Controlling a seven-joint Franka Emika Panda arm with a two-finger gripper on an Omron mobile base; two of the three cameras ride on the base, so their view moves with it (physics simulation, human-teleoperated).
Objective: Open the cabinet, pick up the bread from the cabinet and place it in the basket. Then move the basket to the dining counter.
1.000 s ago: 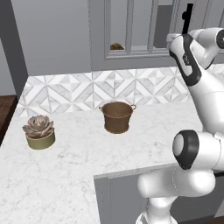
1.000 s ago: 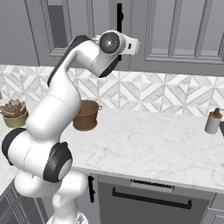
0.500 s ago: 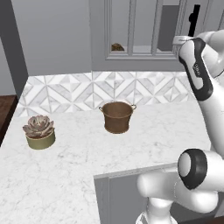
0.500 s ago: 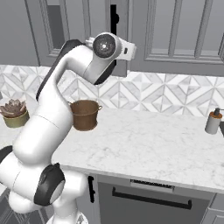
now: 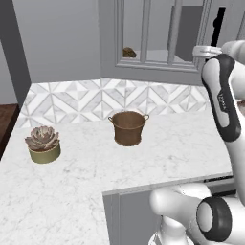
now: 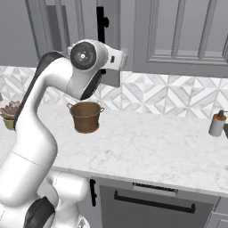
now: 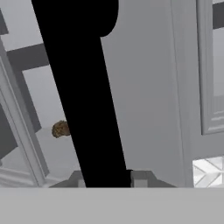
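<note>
Marble desk carries the basket, with a succulent pot well left of it; the right base view adds a small dispenser far right of the basket. Above the basket, the bread lies inside the cabinet, behind its barred glass door. From the hand view, the end effector is clamped narrowly on the black bar handle, which blocks much of the cabinet.

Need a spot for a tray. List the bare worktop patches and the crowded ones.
Bare marble between the basket and the small bottle, and in front of the succulent pot toward the counter edge. It is tighter between pot and basket, near the backsplash.
</note>
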